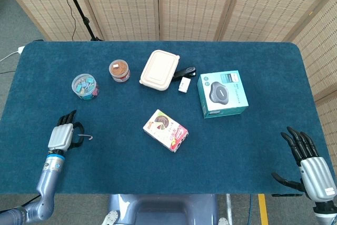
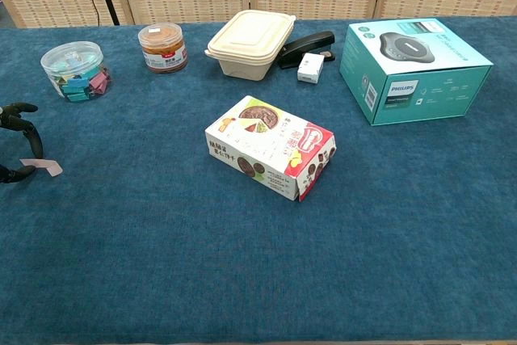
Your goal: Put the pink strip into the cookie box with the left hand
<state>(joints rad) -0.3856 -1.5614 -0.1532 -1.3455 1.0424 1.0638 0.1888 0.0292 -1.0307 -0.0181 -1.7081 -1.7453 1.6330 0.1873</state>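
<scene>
The pink strip (image 2: 42, 167) stands on its edge on the blue counter (image 1: 158, 167), far over on the robot's left side. It is a small, thin piece, and its long way runs across the counter from left to right. The left hand (image 1: 62, 136) is right beside it, much nearer than the right hand (image 1: 311, 169), which hangs by the near right corner with its fingers spread and nothing in them.

The fingers (image 2: 18, 123) of the left hand curl over the near end of the strip. A dark fingertip looks to touch that end, but it is too small to tell if the strip is pinched yet. The rest of the strip sticks out toward the middle of the counter.

The cookie box (image 2: 271, 148) sits well apart, toward the middle. It looks shut, so getting the strip inside may be tricky.
</scene>
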